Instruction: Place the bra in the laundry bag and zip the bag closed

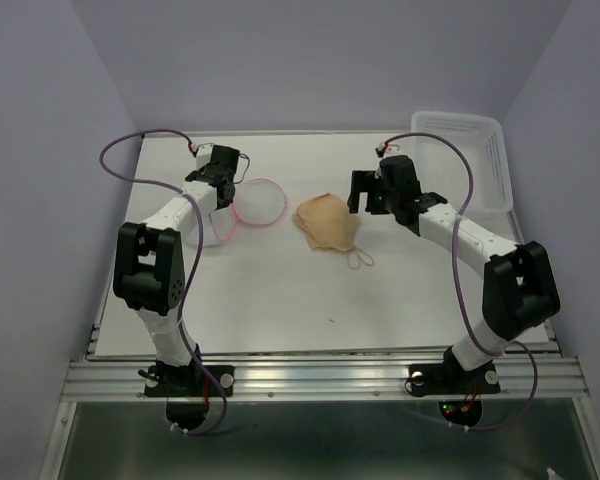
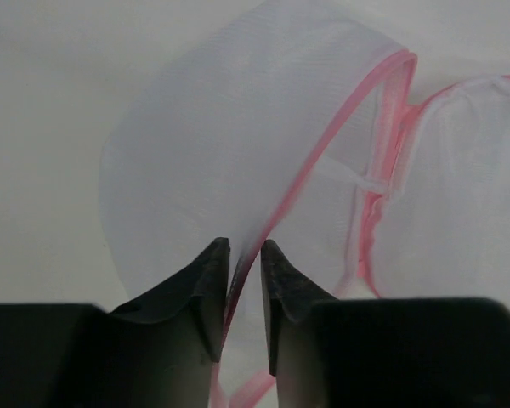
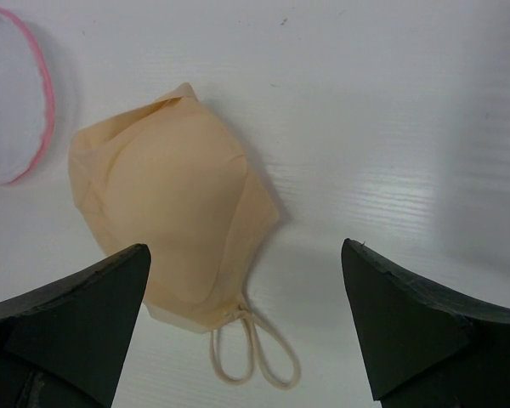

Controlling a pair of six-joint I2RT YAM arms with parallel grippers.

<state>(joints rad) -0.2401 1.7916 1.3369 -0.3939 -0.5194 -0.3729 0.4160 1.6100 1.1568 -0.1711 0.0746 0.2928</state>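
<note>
The bra (image 1: 327, 222) is a peach-beige cup lying on the table's middle, with thin looped straps (image 3: 255, 357) trailing toward the near side. In the right wrist view the bra (image 3: 170, 221) lies just ahead and left of my right gripper (image 3: 245, 246), which is wide open and empty above the table. In the top view the right gripper (image 1: 364, 198) sits just right of the bra. The laundry bag (image 1: 255, 202) is white mesh with a pink rim, left of the bra. My left gripper (image 2: 245, 248) is shut on the bag's pink rim (image 2: 340, 119), but the arm hides the grip in the top view (image 1: 222, 198).
A rigid white perforated basket (image 1: 462, 150) stands at the back right corner. The white table (image 1: 280, 300) ends at a metal rail on the near side. Lilac walls close in the left, right and back.
</note>
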